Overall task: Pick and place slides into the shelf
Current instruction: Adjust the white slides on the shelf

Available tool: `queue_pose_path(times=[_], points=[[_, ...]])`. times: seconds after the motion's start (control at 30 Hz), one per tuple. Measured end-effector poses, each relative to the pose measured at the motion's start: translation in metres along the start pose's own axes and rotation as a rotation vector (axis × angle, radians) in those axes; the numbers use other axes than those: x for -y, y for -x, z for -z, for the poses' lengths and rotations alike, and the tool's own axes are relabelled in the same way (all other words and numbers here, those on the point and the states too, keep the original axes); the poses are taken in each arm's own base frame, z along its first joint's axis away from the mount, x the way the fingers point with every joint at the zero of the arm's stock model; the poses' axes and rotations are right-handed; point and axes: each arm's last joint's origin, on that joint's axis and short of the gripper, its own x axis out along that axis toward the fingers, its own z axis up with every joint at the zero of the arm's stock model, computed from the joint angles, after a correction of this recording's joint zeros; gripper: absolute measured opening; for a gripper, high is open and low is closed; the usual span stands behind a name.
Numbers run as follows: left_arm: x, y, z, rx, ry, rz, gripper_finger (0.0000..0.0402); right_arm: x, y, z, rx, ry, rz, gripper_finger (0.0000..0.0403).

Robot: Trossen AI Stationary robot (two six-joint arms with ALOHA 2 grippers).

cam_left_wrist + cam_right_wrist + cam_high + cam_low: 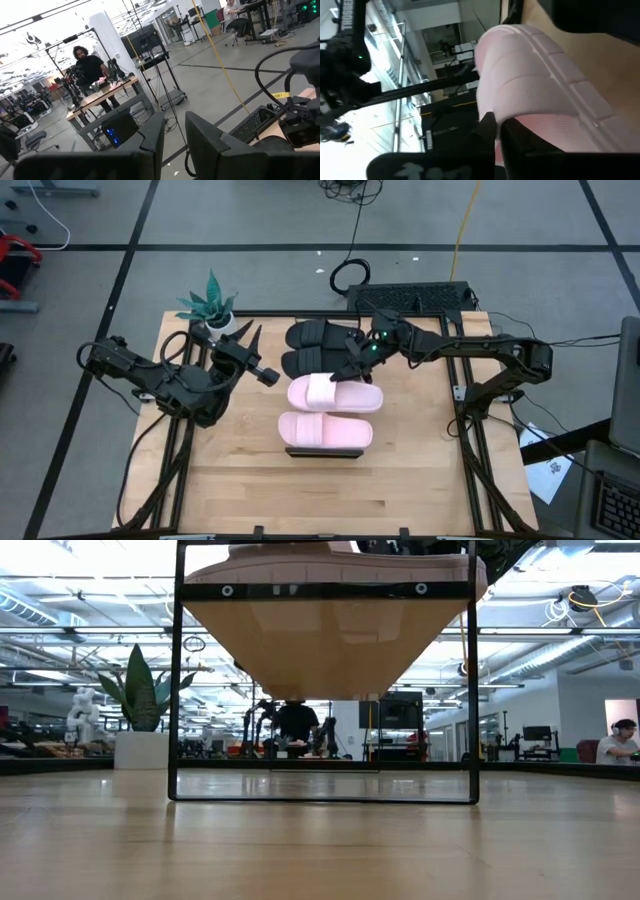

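Four slides lie side by side on the light wood shelf (pixel 320 452) at mid-table: two black ones (pixel 318 335) (pixel 312 363) on the far side and two pink ones (pixel 335 392) (pixel 325 430) nearer. The low view shows the shelf (pixel 330 640) from below, with a pink sole (pixel 300 552) on top. My right gripper (pixel 343 370) reaches in from the right to the farther pink slide and is shut on its strap (pixel 530 75). My left gripper (pixel 250 345) is open and raised left of the shelf, pointing at the room (pixel 172 135). My right gripper pinches the farther pink slide by the edge of its wide strap (pixel 492 107), between two nearly closed fingers (pixel 487 130). It comes slanting down from the table's far right. The slide lies flat on the shelf beside the black pair.
A potted plant (pixel 210 305) stands at the table's far left corner, close to my left gripper. A black keyboard-like box (pixel 410 298) sits behind the far edge. Bare wood (pixel 330 500) lies near the front edge. People work in the room beyond (pixel 90 67).
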Motion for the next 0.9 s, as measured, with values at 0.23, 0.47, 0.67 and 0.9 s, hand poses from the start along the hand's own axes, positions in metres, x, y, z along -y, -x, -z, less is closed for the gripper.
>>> queue_pose_path(times=[0.23,0.47,0.67,0.9], points=[[0.0000,0.0001,0.0000,0.000,-0.004,0.000,0.0081,0.0008,-0.0013,0.0014,-0.007,0.049,0.007,0.0000],[0.0000,0.0001,0.0000,0.000,-0.003,0.000,0.0081,0.0006,0.0044,-0.0047,0.027,0.058,0.002,0.0000],[0.0000,0.0001,0.0000,0.000,0.008,0.000,0.0081,0.0001,0.0040,-0.0047,0.039,0.063,0.000,0.0000],[0.0003,-0.0024,-0.0002,0.007,0.011,0.014,0.0081,-0.0003,-0.0004,-0.0002,0.020,0.070,-0.001,0.0000]])
